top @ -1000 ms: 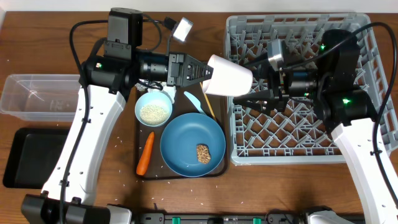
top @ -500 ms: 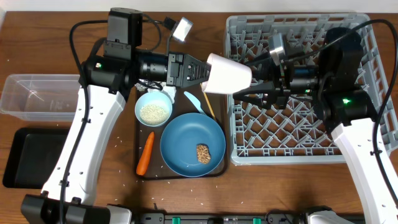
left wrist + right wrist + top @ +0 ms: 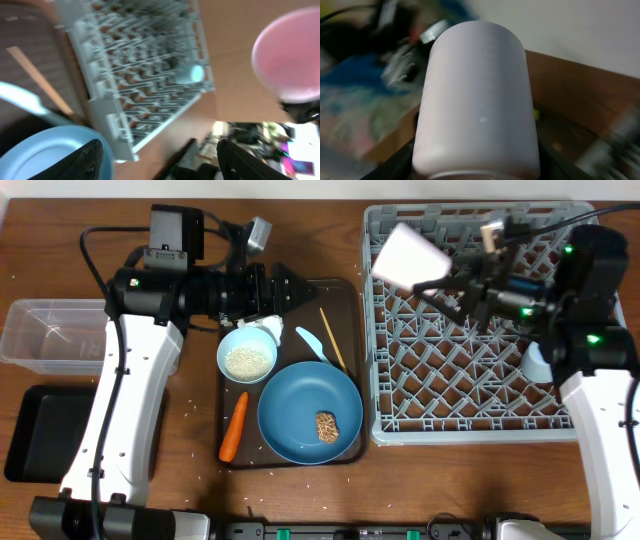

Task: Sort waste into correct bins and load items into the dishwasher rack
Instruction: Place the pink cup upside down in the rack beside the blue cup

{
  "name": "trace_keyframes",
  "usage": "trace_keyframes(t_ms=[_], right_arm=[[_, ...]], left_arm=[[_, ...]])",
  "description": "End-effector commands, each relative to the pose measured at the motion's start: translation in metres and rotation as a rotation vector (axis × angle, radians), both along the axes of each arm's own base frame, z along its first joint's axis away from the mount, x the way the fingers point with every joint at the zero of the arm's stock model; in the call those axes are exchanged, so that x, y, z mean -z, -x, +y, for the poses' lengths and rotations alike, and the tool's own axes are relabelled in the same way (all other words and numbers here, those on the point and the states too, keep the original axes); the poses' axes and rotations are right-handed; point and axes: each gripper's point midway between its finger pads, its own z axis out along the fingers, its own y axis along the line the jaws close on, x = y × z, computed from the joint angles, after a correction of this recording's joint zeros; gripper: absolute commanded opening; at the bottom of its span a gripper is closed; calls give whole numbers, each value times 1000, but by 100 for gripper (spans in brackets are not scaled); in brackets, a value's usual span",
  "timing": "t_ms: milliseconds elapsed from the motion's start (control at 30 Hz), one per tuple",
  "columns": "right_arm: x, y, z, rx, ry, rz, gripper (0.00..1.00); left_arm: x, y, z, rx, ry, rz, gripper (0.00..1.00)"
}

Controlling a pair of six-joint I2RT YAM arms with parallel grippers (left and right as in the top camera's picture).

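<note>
My right gripper (image 3: 442,280) is shut on the pink cup (image 3: 408,254) and holds it tilted above the back left of the grey dishwasher rack (image 3: 470,395). In the right wrist view the pink cup (image 3: 477,100) fills the frame between the dark fingers (image 3: 395,165). My left gripper (image 3: 298,286) stands open and empty over the back of the brown tray, and its fingers (image 3: 87,160) are wide apart. A pale blue cup (image 3: 192,74) sits in the rack. The blue plate (image 3: 300,395) carries a brown food chunk (image 3: 326,426).
On the brown serving tray (image 3: 345,300) lie an orange carrot (image 3: 233,425), a pale blue bowl of rice (image 3: 248,358), a spoon (image 3: 312,343) and chopsticks (image 3: 333,338). A clear tub (image 3: 50,330) and a black tray (image 3: 45,430) stand at the left.
The left gripper opened, let go of the pink cup and drew back to the left. The right gripper closed on the cup and carried it right, over the rack.
</note>
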Motion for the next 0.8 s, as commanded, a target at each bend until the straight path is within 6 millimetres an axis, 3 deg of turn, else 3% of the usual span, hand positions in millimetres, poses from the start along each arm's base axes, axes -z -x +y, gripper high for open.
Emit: trace_keyframes(t_ms=[0,200,400,767], right_arm=[[22,-34,-57,329,72,126,38],[69,-32,-140,667,120,392,36],[104,-4,-225,975,190,578,38],[136,41,-285,1280,369,768,39]], left_arm=[[13,-5,15,-48,-119,-24,74],[17,-6,18,-56,-144,-23,74],[17,-6,18,-52,-147,-29,74],[17,-5,18,-52,-147,-23,74]])
